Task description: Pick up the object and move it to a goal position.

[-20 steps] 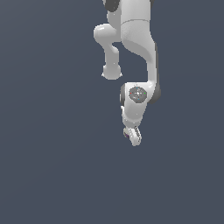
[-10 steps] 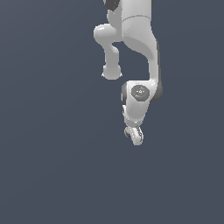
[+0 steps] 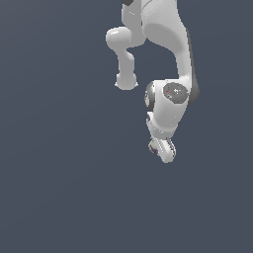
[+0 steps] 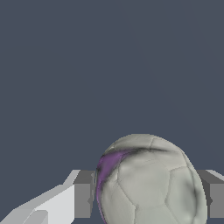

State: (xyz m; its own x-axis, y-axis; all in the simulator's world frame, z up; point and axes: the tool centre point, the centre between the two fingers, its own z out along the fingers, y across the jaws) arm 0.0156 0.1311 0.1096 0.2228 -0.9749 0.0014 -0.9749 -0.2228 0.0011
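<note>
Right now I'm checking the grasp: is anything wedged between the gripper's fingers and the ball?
Nothing else. In the wrist view the ball fills the gap, with a grey finger pad against each side. The gripper appears shut on it.

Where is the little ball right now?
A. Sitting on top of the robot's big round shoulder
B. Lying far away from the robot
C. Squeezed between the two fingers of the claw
C: in the wrist view the ball sits between the claw's two grey fingers, one on each side of it.
</note>
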